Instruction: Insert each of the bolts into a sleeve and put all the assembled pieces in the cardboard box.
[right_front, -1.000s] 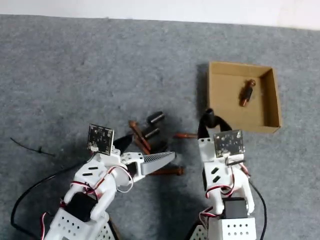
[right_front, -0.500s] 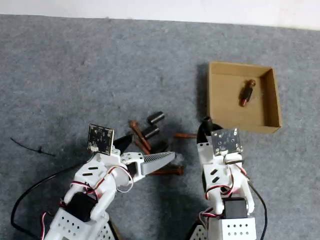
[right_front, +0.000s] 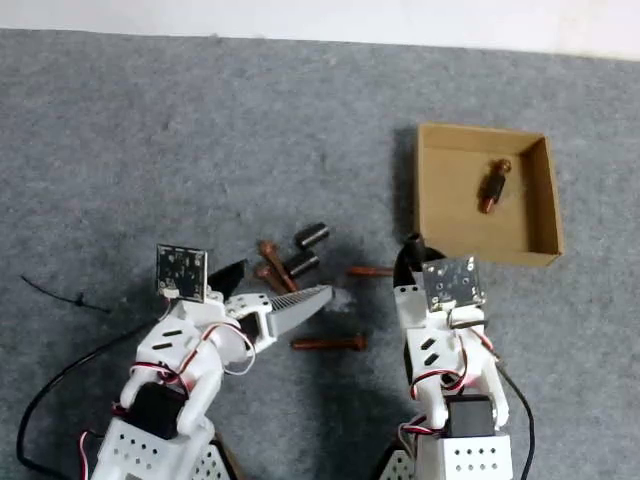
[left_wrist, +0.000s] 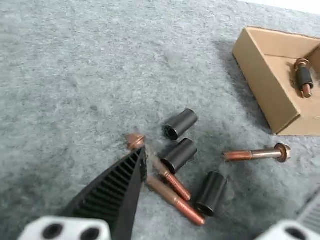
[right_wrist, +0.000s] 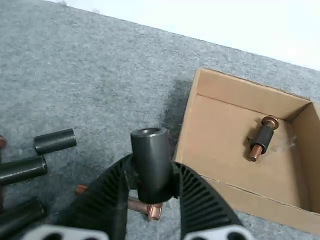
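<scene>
One black sleeve (right_wrist: 149, 150) is clamped between the fingers of the right gripper (right_wrist: 150, 170), just beside the near wall of the cardboard box (right_wrist: 220, 130). Its long axis stands roughly upright across the fingers, with the open bore facing up. Treat it as rigid, smooth-walled and probably slippery; a hold across the diameter at mid-length should resist twisting. Three loose sleeves (left_wrist: 179, 154) and two bolts (left_wrist: 170, 181) lie flat in a cluster on the grey mat (right_front: 150, 150). A lone bolt (left_wrist: 257, 154) lies apart, head toward the box and threaded end toward the cluster. Bolts appear stiff and light; grip the shank near the head. The left gripper (right_front: 285, 280) stands wide apart over the cluster. One assembled piece (right_front: 493, 185) lies in the box.
</scene>
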